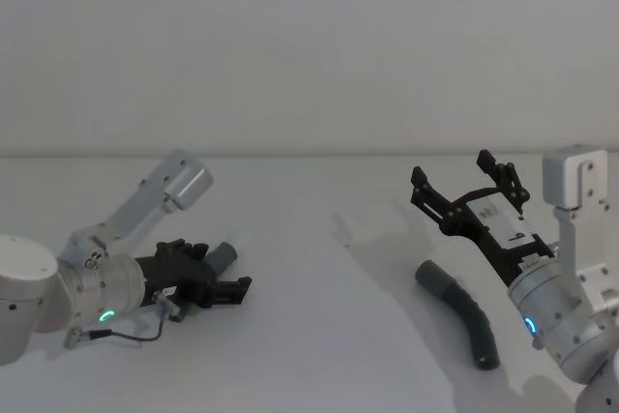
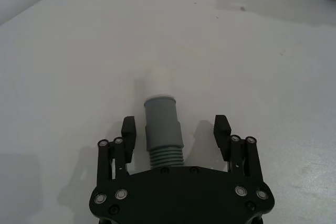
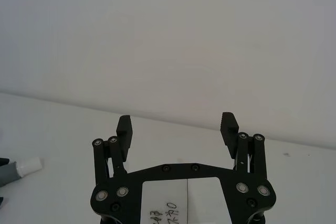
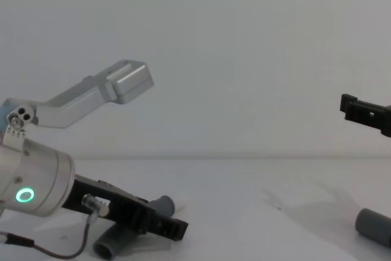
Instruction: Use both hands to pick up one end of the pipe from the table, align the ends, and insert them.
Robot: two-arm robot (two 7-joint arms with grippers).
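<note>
The pipe [image 1: 464, 311] shows as two ends on the white table [image 1: 319, 239], one far left and one at the near right. At the left, the grey cuff [image 2: 160, 121] with its white tip [image 3: 30, 165] lies flat on the table. The left pincer [image 1: 224, 268] is low and almost level over it, released, with a finger [image 2: 129, 132] on either side of the cuff and a gap at each. At the right, the other cuff [image 1: 432, 276] rests on the table. The right pincer [image 1: 453, 169] is raised above it, tilted upward and spread wide, gripping nothing.
</note>
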